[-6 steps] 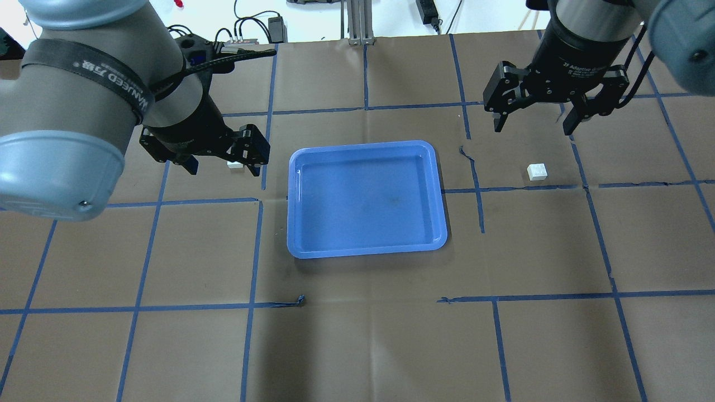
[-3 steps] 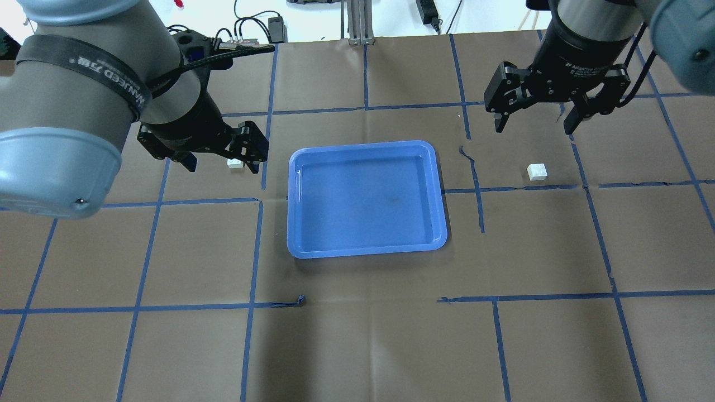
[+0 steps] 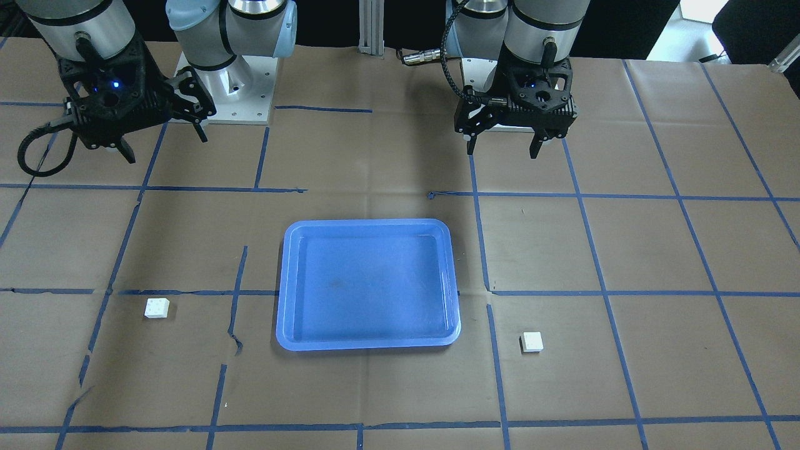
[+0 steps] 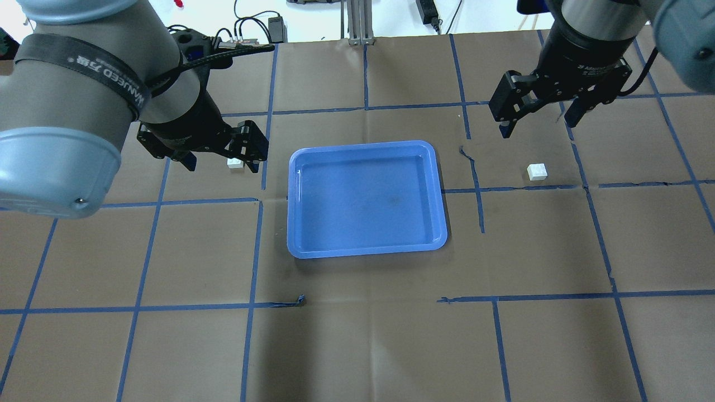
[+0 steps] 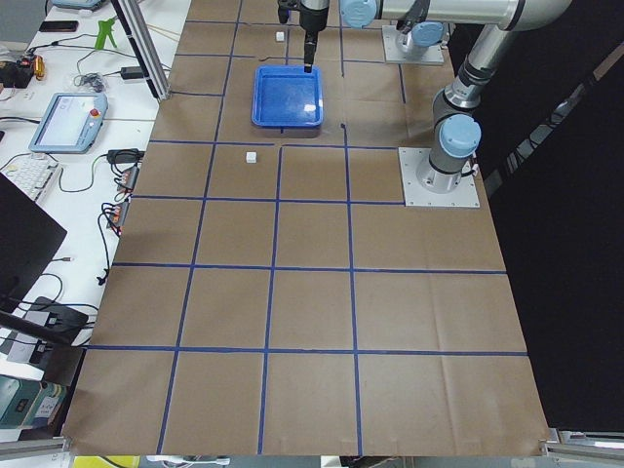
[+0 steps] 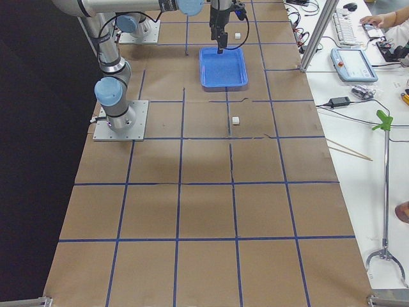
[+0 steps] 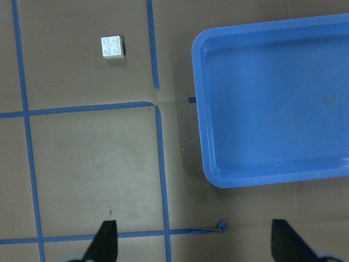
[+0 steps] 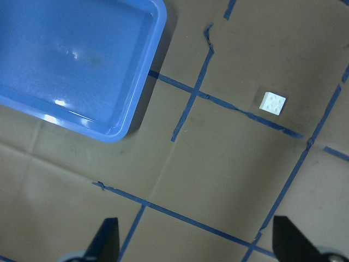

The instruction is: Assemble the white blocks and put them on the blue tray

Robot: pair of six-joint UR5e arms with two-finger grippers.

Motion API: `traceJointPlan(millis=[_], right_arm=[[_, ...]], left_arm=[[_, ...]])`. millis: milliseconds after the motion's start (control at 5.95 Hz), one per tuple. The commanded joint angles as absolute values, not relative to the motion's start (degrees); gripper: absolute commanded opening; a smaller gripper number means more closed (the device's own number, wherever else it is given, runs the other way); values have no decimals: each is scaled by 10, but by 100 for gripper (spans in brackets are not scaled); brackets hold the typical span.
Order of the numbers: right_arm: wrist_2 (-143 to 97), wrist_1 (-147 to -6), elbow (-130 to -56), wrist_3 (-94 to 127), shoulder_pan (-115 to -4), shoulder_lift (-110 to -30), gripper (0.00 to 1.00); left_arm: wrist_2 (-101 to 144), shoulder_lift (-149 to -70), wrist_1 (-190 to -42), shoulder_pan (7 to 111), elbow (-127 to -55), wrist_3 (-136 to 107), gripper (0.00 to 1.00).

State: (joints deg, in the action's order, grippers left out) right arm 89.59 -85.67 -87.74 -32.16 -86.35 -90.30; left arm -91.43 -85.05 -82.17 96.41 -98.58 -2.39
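Note:
The blue tray (image 4: 366, 198) lies empty in the middle of the table and also shows in the front view (image 3: 369, 281). One white block (image 4: 235, 163) lies left of the tray, well ahead of my left gripper (image 4: 222, 163), which hangs open and empty. In the left wrist view the block (image 7: 112, 46) is far ahead of the gripper (image 7: 196, 243). The other white block (image 4: 537, 171) lies right of the tray. My right gripper (image 4: 539, 125) is open and empty, above and beyond it. The right wrist view shows that block (image 8: 273, 103) and the tray (image 8: 65, 54).
Brown paper with a blue tape grid (image 4: 257, 245) covers the table. A loose tape curl (image 4: 300, 300) sits in front of the tray. The arm bases (image 3: 225, 87) stand at the robot's side. Cables and a power brick (image 4: 276, 25) lie beyond the far edge.
My right gripper has turned slightly and shifted a little to the right. My left gripper has barely moved. Both blocks and the tray are where they were.

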Motion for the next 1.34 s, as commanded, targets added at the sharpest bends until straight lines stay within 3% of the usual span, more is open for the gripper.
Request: traceJointPlan(millis=[0,504,1176], right_arm=[[891,-879,-876,-636,-800,-880,100],[816,-931,-847,-1026,-714,-815,100],[603,-940,-854,-1179,-631,-684,100]], left_arm=[[-912,-872,-821,952,-979,-22,100],[-910,-1044,-712,862,-935,30,100],[-911,-1213,-572,846,-932,40,99]])
